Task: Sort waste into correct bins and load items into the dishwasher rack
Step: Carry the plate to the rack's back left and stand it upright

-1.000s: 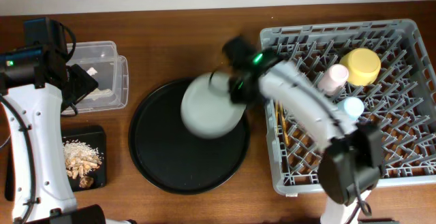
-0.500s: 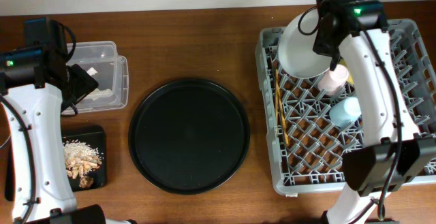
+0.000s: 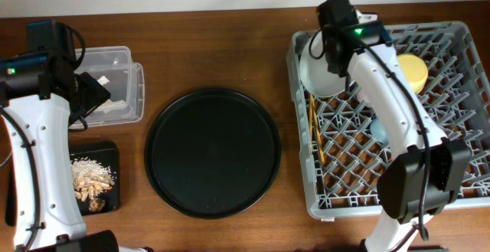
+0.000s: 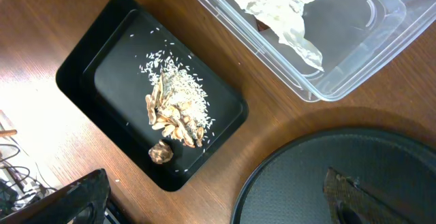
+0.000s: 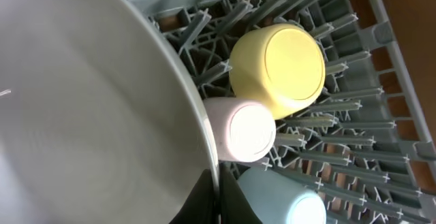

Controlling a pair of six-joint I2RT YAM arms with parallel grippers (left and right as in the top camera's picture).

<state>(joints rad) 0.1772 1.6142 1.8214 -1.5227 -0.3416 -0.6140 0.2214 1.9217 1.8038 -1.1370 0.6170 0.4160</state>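
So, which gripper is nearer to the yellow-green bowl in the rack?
Right. The right gripper holds the plate at the rack, close beside the yellow-green bowl. The left gripper is far off on the other side, by the clear tub.

The rack (image 3: pixel 383 200) is placed at the right, the round tray (image 3: pixel 212 152) in the centre, the tub (image 3: pixel 138 91) far left, the shallow tray (image 3: pixel 113 194) in front of it. The paper (image 4: pixel 286 13) is seen in the tub, the scraps (image 3: pixel 90 179) in the shallow tray. The plate (image 3: pixel 316 72) is found at the rack's rear left corner, the bowl (image 3: pixel 412 70) to its right.
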